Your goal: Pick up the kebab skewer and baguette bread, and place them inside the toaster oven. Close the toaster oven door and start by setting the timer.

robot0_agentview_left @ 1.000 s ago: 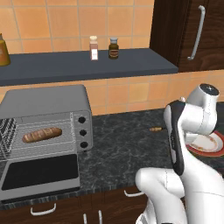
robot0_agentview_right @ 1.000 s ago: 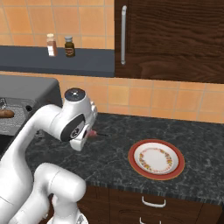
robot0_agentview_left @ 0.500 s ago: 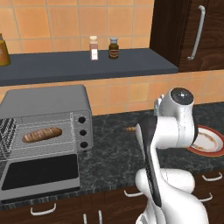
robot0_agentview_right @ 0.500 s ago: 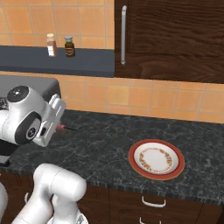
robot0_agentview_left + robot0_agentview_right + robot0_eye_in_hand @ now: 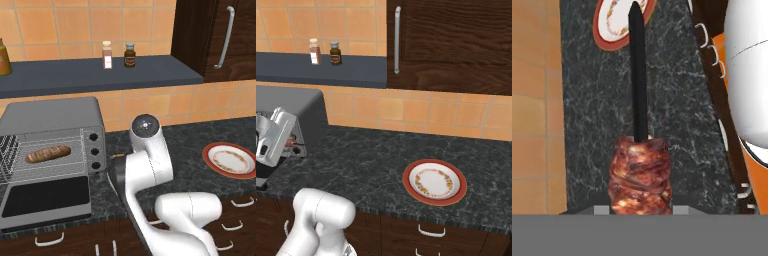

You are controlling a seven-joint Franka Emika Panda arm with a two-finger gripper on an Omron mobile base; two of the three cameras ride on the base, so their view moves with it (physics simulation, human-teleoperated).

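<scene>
Gripper (image 5: 640, 212) fingers clamped on kebab skewer (image 5: 640, 175), carried above counter's left end nr toaster oven (image 5: 50, 150). Baguette bread (image 5: 48, 153) on rack inside, door down. Risk: long stick clips oven frame or knob panel, twists in grip, drops.

Arm swung left toward the oven
The pincer (image 5: 292, 144), gripping the kebab skewer (image 5: 640, 165), has travelled from near the plate (image 5: 434, 182) across the table (image 5: 371, 160) to just beside the toaster oven (image 5: 55, 120).
</scene>
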